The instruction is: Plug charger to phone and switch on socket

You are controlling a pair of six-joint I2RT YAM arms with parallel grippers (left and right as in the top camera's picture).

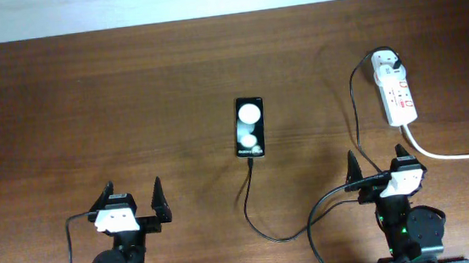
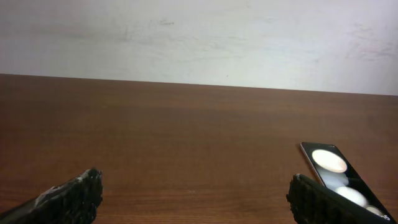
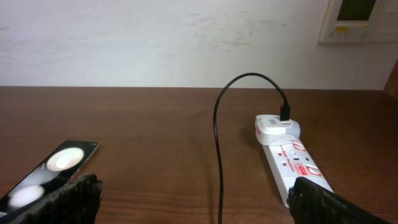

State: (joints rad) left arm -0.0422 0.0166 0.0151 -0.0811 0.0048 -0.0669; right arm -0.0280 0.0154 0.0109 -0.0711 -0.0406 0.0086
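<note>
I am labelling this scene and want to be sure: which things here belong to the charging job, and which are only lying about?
For the job: phone, charger, socket.
Only lying about: thick white cord, wall panel.

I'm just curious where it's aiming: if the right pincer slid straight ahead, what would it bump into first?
Probably the black charger cable, which runs ahead between the fingers of the open right pincer. The white power strip lies just right of that line; depth is hard to judge.
</note>
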